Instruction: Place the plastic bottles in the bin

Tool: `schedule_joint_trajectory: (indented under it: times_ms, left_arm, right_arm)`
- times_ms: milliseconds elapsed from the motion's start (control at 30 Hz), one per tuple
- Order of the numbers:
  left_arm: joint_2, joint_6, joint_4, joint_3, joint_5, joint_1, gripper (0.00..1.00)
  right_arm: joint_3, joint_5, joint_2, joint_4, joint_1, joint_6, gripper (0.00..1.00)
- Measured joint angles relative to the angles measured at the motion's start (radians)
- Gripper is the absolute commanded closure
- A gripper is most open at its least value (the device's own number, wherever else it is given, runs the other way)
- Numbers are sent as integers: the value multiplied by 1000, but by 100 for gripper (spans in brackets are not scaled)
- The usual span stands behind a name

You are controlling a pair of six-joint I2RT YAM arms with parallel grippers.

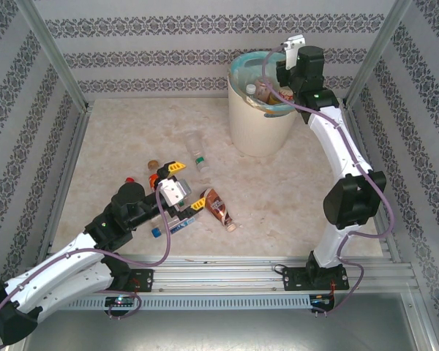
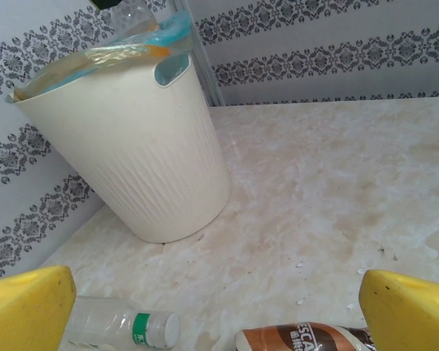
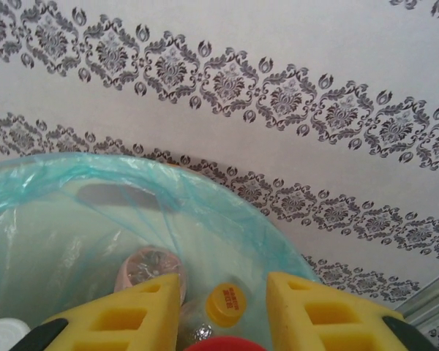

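Overhead, the left gripper (image 1: 188,184) hovers spread wide at lower left among loose plastic bottles (image 1: 197,155) on the table (image 1: 293,175). Its wrist camera adds a green-banded clear bottle (image 2: 124,325) and a brown-labelled bottle (image 2: 300,338). The right gripper (image 1: 276,84) hangs over the bin (image 1: 257,124), upper right. Its wrist view shows a yellow cap (image 3: 227,303) inside the bin and a red cap (image 3: 219,344) between the fingers (image 3: 124,314); whether it is gripped, I cannot tell.

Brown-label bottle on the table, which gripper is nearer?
Left. The left gripper is just beside the brown-label bottle; the right gripper is above the bin, far across.
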Motion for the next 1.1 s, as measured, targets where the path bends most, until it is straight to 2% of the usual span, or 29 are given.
schedule_joint_trajectory:
  times_ms: [300,833,1100]
  left_arm:
    - [0,0,0,0,0,-3,0]
    - [0,0,3,-3,0,-4,0]
    - [0,0,4,-5,-3,-9,0]
  right_arm:
    - [-48,-6,-8,88,-12,34,96]
    - [72,-69,-10,-20,28,79,98]
    - [-5,-78,15,9,28,84,98]
